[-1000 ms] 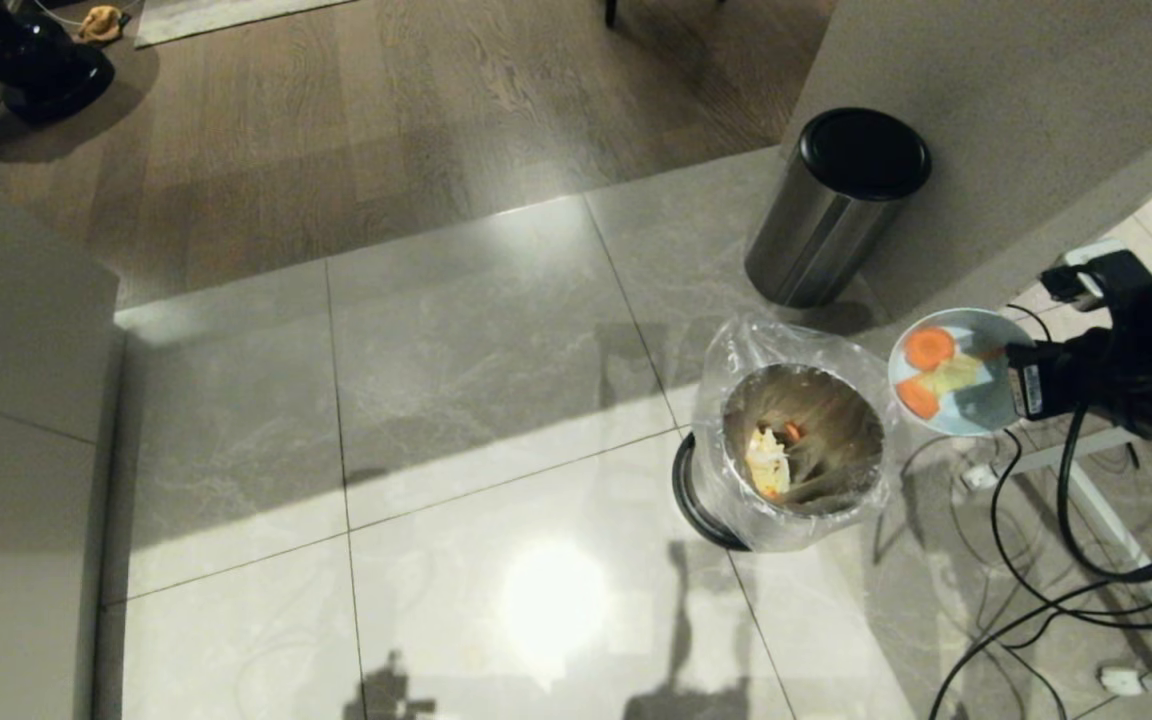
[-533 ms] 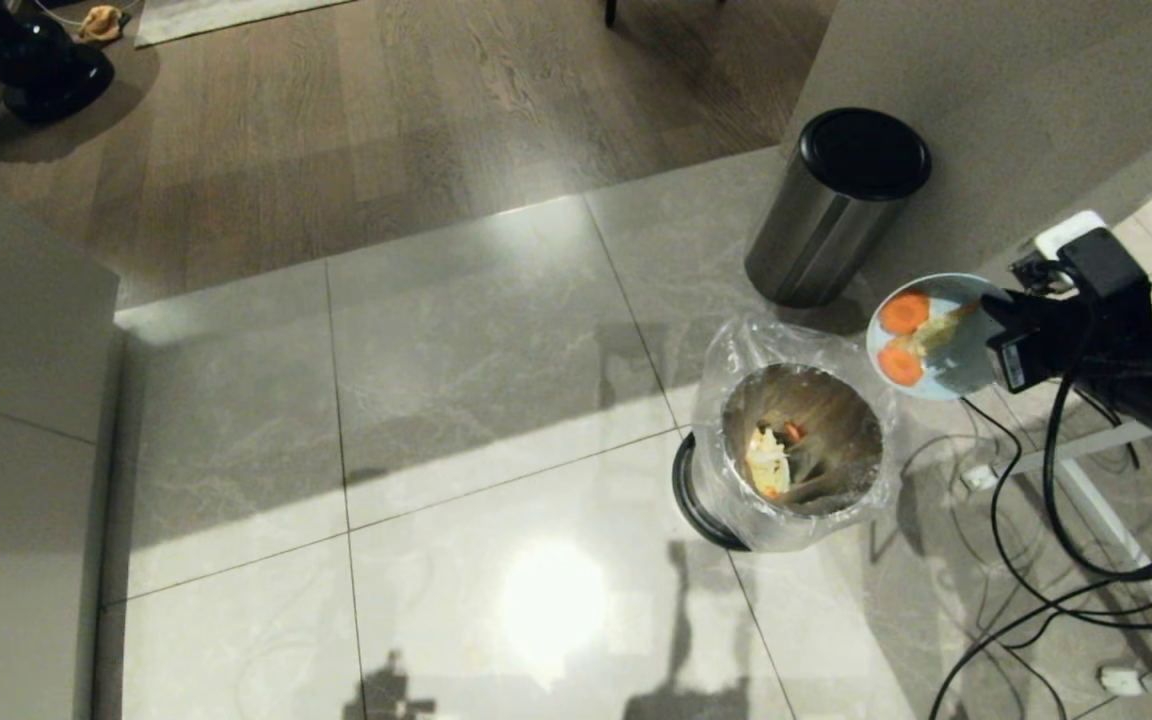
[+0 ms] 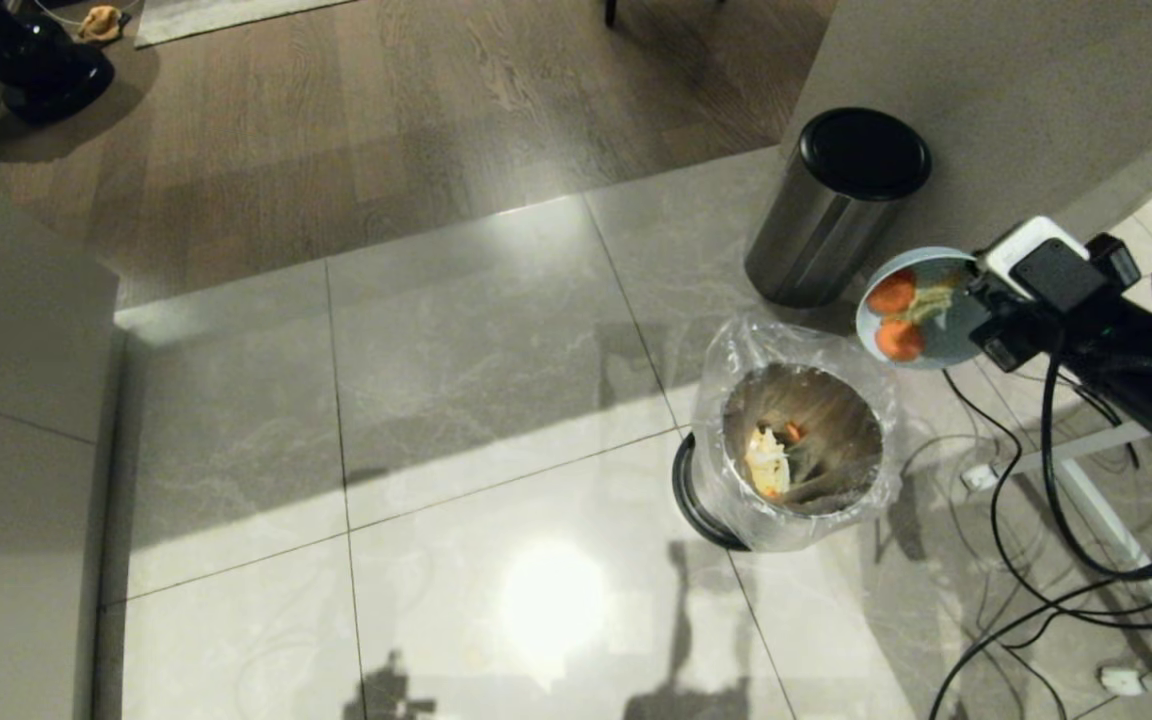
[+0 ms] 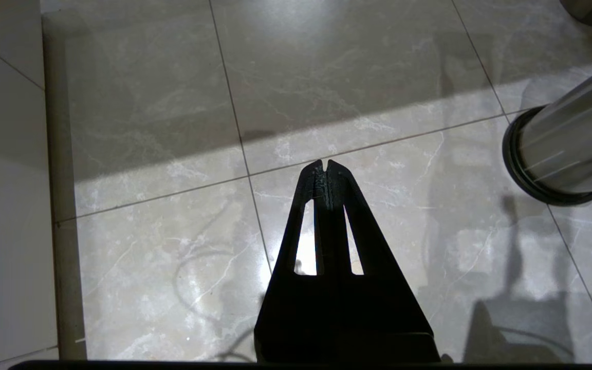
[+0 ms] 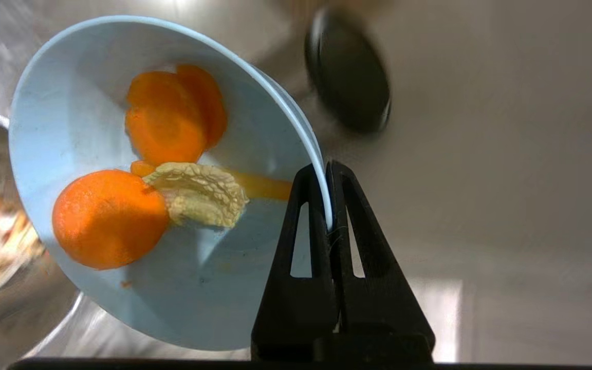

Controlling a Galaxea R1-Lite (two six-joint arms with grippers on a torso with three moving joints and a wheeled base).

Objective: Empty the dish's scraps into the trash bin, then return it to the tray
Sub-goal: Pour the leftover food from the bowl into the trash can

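Above the tiled floor, just right of and beyond the trash bin (image 3: 802,440), the right gripper (image 3: 976,322) holds the dish (image 3: 911,308) by its rim. Right wrist view: the two black fingers (image 5: 310,216) are pinched on the thin light-blue rim, one inside the bowl and one outside.

Dish is tilted, its open face turned toward the bin side. It hangs in the air, clear of the bin's mouth and not over it in the head view.

Scraps (image 5: 165,174) sit inside the dish: two overlapping orange slices toward the upper wall, one larger orange round lower down, a pale wrinkled yellowish piece between them, and an orange smear near the gripper.

Trash bin: steel cylinder, clear crinkly bag folded over the rim, black ring at the base. Yellowish and orange bits lie inside the liner.

Black-lidded steel cylinder (image 3: 834,205) stands beyond the bin, against the wall, closed.

Left gripper (image 4: 327,172) hangs over bare tile well left of the bin, fingers pressed together with nothing between them; the bin's steel side and base ring show at the edge of its view.

Black cables (image 3: 1036,560) trail on the floor at the right.

Tray: not in any view.
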